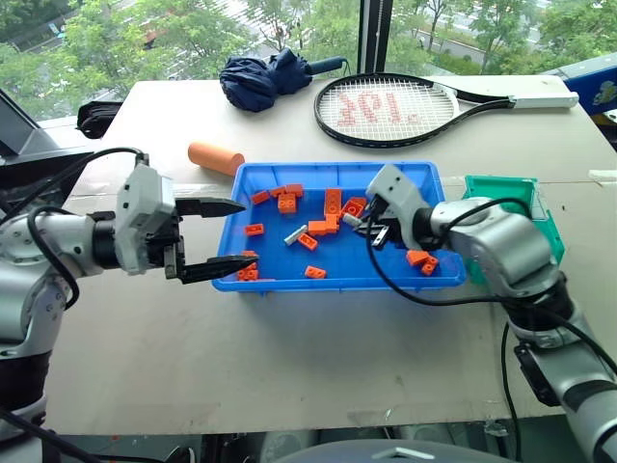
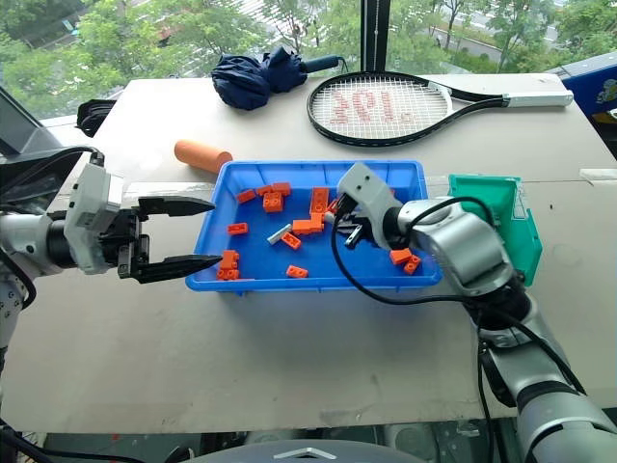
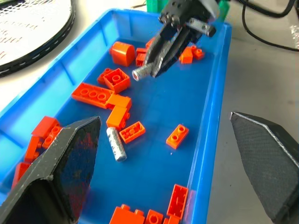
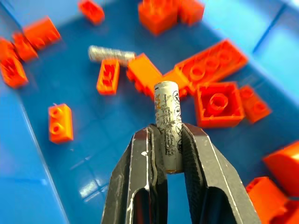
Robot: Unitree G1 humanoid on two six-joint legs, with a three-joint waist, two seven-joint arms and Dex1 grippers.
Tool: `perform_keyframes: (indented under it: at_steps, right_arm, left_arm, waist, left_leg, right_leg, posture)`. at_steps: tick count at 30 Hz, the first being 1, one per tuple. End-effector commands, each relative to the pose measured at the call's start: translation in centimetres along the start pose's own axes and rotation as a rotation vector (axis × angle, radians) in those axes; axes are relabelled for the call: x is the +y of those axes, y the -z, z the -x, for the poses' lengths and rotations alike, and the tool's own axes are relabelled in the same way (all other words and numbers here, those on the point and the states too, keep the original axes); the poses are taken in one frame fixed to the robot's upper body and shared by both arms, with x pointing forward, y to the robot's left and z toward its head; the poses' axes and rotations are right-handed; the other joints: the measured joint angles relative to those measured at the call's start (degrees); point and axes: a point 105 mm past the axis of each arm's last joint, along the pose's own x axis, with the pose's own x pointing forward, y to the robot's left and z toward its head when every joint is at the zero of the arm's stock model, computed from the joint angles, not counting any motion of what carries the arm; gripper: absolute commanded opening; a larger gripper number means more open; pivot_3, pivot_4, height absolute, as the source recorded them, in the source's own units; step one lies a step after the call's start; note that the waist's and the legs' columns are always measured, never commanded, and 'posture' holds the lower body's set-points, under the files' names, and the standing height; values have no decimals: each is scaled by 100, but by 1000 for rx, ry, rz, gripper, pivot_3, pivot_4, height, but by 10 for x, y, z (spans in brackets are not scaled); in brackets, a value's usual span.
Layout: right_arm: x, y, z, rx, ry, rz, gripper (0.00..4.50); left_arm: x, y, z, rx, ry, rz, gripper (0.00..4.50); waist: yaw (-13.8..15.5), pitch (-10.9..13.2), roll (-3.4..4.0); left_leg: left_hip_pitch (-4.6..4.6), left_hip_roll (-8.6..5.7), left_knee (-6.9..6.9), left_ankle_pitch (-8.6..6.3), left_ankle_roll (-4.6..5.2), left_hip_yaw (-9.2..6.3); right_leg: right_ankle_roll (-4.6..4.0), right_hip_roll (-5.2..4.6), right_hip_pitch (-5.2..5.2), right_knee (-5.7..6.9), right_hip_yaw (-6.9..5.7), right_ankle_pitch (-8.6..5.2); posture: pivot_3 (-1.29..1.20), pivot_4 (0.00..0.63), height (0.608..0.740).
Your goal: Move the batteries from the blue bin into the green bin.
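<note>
Over the blue bin [image 1: 424,280], the right gripper [image 4: 168,154] is pinching one battery [image 4: 167,122] between its fingers, holding it by the lower half so most of the cylinder is sticking out past the tips. That short bite is looking like the main risk: a jolt on the way across to the green bin [image 1: 540,207], sitting just beside the blue bin's far end, could be enough to twist it loose among the orange bricks [image 1: 287,201]. The left gripper [image 1: 214,236] is hanging at the bin's near end with its fingers spread wide and empty. Two batteries are showing: the held one and a second battery [image 3: 116,144] lying on the bin floor.
</note>
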Motion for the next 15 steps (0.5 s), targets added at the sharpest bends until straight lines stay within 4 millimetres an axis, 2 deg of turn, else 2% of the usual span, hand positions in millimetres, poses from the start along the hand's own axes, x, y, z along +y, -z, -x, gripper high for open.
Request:
perform_keyframes:
  at_steps: [1, 4, 5, 8, 10, 15]
  right_arm:
    - [-11, -21, 41, -96, 62, 36, 1]
    - [-35, -4, 88, -34, 190, 44, 1]
    - [-40, -1, 97, -17, 220, 49, 1]
    - [-62, 26, 134, 84, 354, 21, 1]
    - [-71, 37, 147, 101, 405, 0, 1]
    - [-87, 60, 165, 156, 505, -23, 1]
  left_arm:
    - [-6, -19, -6, -54, 58, -29, 4500]
    - [-17, -32, -15, -99, 152, -9, 4500]
    - [-19, -34, -16, -104, 168, -9, 4500]
    - [-19, -42, -24, -123, 210, -27, 4500]
    - [-19, -45, -28, -130, 233, -38, 4500]
    - [-18, -46, -32, -121, 272, -50, 4500]
  waist:
    - [12, 0, 0]
    - [68, 1, 0]
    - [93, 1, 0]
    - [117, 1, 0]
    - [112, 1, 0]
    - [43, 1, 1]
  left_leg:
    - [-1, 0, 0, 0, 0, 0]
    - [-3, -3, 1, -10, 18, -2]
    - [-3, -3, 2, -12, 21, -2]
    - [2, -3, 3, -14, 25, 4]
    - [10, 2, 4, -15, 28, 10]
    - [19, 11, 7, -16, 30, 19]
  right_leg:
    - [0, 0, 0, 0, 0, 0]
    - [0, -4, 3, -3, -5, 0]
    - [1, -5, 7, -7, -6, 0]
    - [1, -4, 12, -9, -3, 0]
    - [0, 4, 15, -3, 3, 0]
    - [-1, 18, 22, 2, 14, 1]
  posture:
    - [0, 150, 740]
    - [0, 150, 740]
    - [0, 150, 740]
    - [0, 150, 740]
    - [0, 150, 740]
    - [0, 150, 740]
